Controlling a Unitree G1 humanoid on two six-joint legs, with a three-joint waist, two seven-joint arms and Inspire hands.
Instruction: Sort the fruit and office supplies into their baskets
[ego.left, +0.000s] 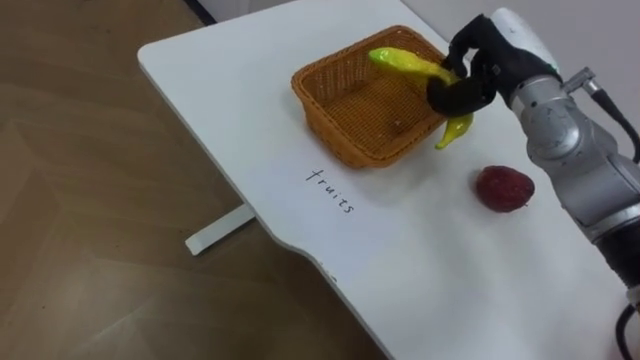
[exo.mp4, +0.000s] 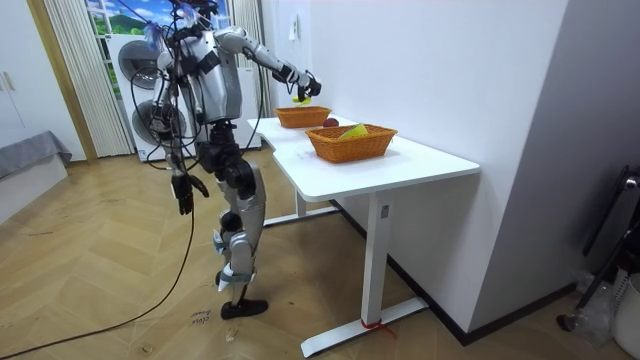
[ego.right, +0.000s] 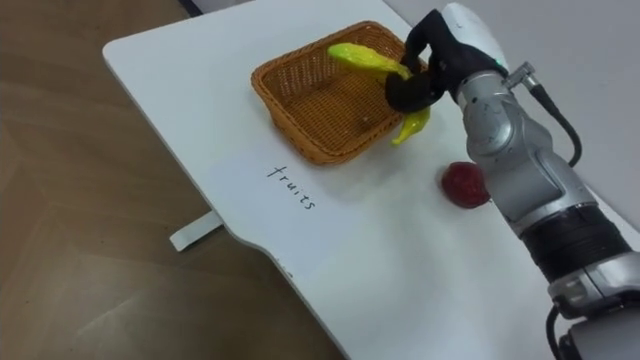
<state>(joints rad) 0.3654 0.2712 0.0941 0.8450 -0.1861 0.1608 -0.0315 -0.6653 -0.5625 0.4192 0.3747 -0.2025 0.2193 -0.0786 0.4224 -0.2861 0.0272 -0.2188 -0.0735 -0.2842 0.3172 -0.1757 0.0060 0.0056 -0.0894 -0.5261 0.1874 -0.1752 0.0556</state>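
Right hand (ego.left: 478, 62): dark fingers curled round a curved, glossy yellow-green banana (ego.left: 405, 62), held over the right corner of the basket (ego.left: 318, 118), lower tip outside the rim. Basket shallow, rectangular, orange-brown wicker, on a smooth white desk (ego.left: 430, 270). Bumpy red fruit (ego.left: 503, 188) lies right of it, apart. Left hand (exo.mp4: 183, 192) hangs at the robot's side.

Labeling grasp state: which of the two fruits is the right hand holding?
The yellow banana, gripped by the right hand over the wicker basket's rim. The red fruit lies free on the table.
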